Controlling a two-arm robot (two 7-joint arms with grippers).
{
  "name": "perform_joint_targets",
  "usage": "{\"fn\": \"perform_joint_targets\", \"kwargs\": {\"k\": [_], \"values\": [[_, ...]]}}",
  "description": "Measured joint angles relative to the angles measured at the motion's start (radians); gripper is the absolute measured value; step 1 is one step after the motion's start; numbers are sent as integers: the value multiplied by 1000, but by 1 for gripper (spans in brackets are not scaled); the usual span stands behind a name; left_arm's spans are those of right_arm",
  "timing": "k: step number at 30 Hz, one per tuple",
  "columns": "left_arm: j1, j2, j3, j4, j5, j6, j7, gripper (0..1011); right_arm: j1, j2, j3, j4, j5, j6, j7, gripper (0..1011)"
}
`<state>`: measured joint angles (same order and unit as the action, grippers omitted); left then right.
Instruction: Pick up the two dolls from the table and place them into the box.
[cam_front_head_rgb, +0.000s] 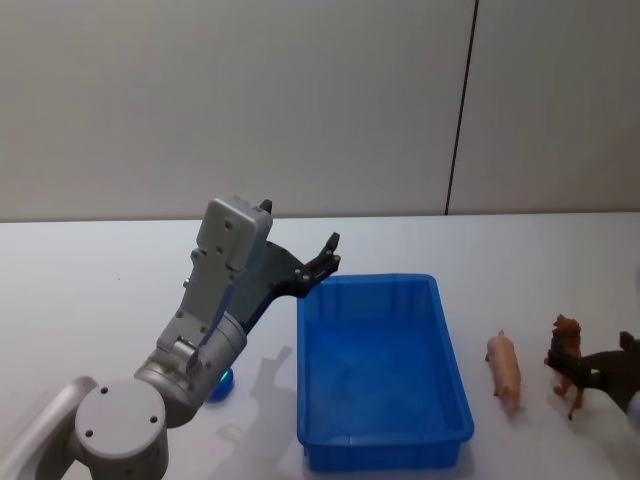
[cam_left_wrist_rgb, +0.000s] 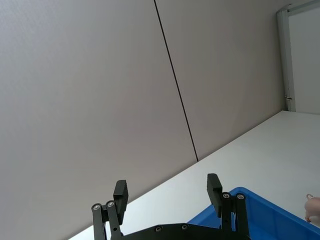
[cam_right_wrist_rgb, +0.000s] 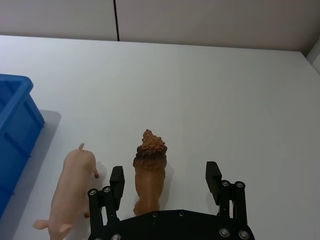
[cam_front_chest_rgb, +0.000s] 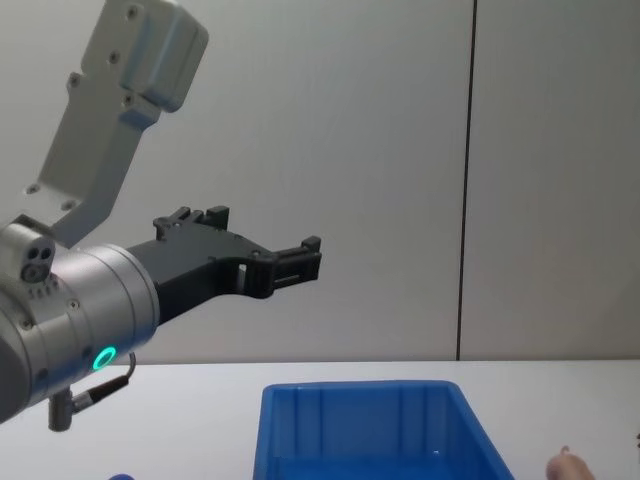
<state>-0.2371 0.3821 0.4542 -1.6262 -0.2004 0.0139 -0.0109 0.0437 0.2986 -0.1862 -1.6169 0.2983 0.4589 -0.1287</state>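
The blue box (cam_front_head_rgb: 370, 281) sits empty on the white table (cam_front_head_rgb: 100, 290). Just right of the box is the pink doll (cam_front_head_rgb: 504, 368). Farther right stands the brown doll (cam_front_head_rgb: 567, 358), between the right gripper's (cam_right_wrist_rgb: 165, 174) wide-spread fingers, ungripped. The left gripper (cam_front_head_rgb: 328, 256), also spread wide and holding nothing, hovers above the box's far left corner.

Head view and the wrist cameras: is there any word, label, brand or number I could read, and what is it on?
None readable.
The box, the reddish-brown doll and the pink doll are unmarked.
The left gripper, open and raised near the box's far left corner, and the right gripper, open over the reddish-brown doll, bear no lettering.
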Motion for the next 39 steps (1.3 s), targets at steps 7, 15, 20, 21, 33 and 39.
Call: {"fn": "perform_joint_targets", "kwargs": {"k": [7,15,20,21,33,39], "values": [[0,0,0,0,0,0,0,1001,38,-28,-8,55,-8,16,-4,1001],[0,0,0,0,0,0,0,1001,72,-56,-16,119,-5,22,7,1001],[0,0,0,0,0,0,0,1001,89,-70,-20,151,-2,23,17,965],[0,0,0,0,0,0,0,1001,92,-73,-21,158,-1,23,19,942],[0,0,0,0,0,0,0,1001,109,-87,-26,191,3,24,28,599],[0,0,0,0,0,0,0,1001,112,-90,-27,197,4,25,31,422]]}}
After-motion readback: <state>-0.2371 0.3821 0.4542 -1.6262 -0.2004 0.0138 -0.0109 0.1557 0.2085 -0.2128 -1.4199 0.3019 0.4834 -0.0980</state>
